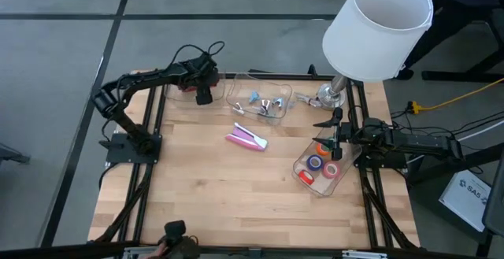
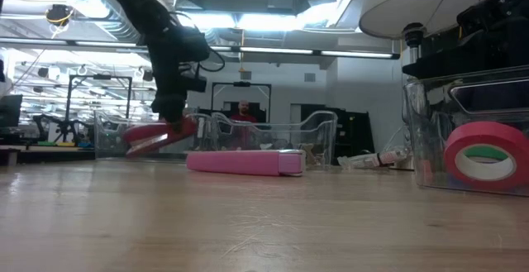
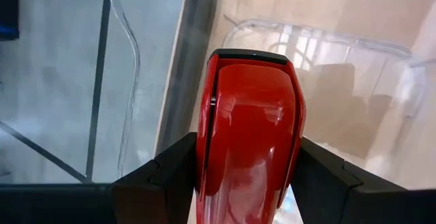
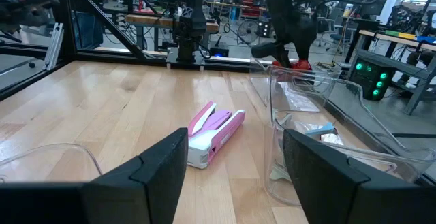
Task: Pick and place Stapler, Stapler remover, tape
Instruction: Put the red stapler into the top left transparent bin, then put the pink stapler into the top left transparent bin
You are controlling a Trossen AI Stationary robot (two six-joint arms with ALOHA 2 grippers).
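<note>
My left gripper (image 1: 203,94) is at the table's far left, over a clear bin (image 1: 179,90), shut on a red stapler (image 3: 252,101) that shows in the low view as the red stapler (image 2: 161,136). A pink stapler (image 1: 248,138) lies flat on the middle of the table. Silvery staple removers (image 1: 266,105) sit in the middle clear bin (image 1: 236,94). Several coloured tape rolls (image 1: 321,160) lie in the right clear bin (image 1: 303,174). My right gripper (image 1: 335,133) hangs open above that bin's far end, touching nothing. My left gripper pinches the red stapler between its two fingers (image 3: 170,176), one on each long side of the body (image 3: 218,156). It comes from above, pointing down. The stapler is tilted, one end (image 2: 136,144) lower, inside the clear bin's walls; whether it touches the bin floor I cannot tell.
A white lamp (image 1: 378,27) stands at the far right corner, its base (image 1: 331,94) beside the middle bin. The wooden table (image 1: 220,196) has bare room toward its near edge. A person (image 2: 242,111) shows in the room behind the table.
</note>
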